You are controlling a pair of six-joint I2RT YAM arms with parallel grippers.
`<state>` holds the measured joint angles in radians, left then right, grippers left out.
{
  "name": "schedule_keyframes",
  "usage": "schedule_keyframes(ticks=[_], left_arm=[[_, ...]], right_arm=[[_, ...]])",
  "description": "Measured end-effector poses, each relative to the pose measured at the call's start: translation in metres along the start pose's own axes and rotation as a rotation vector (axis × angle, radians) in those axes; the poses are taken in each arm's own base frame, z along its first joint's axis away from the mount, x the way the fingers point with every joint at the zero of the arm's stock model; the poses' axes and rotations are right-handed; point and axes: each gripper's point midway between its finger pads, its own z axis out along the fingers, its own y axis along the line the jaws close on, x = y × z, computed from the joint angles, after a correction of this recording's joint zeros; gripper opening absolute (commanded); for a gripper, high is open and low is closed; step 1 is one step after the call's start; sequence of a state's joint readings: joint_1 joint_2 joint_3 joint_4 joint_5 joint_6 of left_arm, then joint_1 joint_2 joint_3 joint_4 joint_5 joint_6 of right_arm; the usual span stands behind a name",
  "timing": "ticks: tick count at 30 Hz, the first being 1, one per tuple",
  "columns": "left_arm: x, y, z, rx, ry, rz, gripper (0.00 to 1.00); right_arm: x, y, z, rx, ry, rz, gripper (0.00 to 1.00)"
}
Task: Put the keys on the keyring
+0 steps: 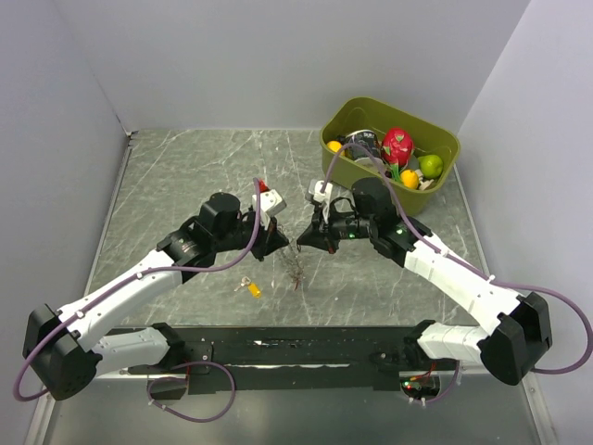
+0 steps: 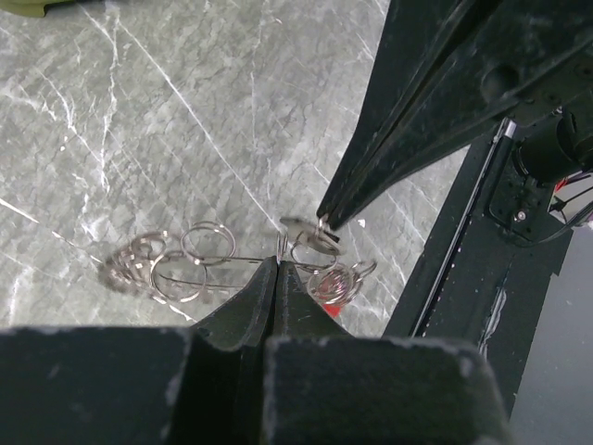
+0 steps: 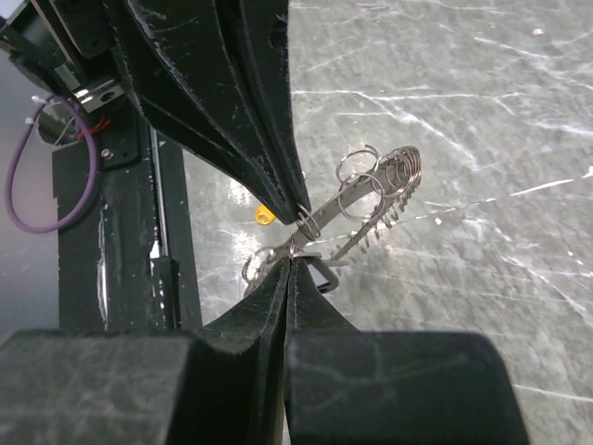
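Observation:
The keyring (image 1: 296,270) hangs above the table between my two grippers, with small rings and grey toothed keys (image 3: 389,178) trailing off it. Its rings (image 2: 208,244) and a red cap (image 2: 331,286) show in the left wrist view. My left gripper (image 1: 286,244) is shut on the ring's thin wire (image 2: 280,260). My right gripper (image 1: 299,243) is shut at its tips (image 3: 291,256) on a flat silver key with a dark cap, the black key (image 3: 320,273), right against the ring. The yellow key (image 1: 251,288) lies on the table below; it also shows in the right wrist view (image 3: 266,214).
A green bin (image 1: 437,184) holding toy fruit and other items stands at the back right. The dark base rail (image 1: 296,350) runs along the near edge. Grey walls close in the table on the left, back and right.

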<state>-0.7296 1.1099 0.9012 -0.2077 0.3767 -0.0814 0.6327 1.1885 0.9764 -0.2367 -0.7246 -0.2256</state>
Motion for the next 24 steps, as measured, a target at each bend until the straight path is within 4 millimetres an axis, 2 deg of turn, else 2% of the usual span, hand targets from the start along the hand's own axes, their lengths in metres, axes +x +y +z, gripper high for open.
schedule_keyframes(ticks=[11, 24], left_arm=[[-0.0019, -0.0056, -0.0014, 0.016, -0.006, 0.027, 0.01], [-0.0022, -0.0074, -0.0017, 0.021, -0.008, 0.034, 0.01]], right_arm=[[0.0001, 0.0028, 0.0098, -0.027, 0.014, 0.002, 0.00], [-0.0013, 0.0045, 0.0109, -0.031, 0.013, -0.002, 0.00]])
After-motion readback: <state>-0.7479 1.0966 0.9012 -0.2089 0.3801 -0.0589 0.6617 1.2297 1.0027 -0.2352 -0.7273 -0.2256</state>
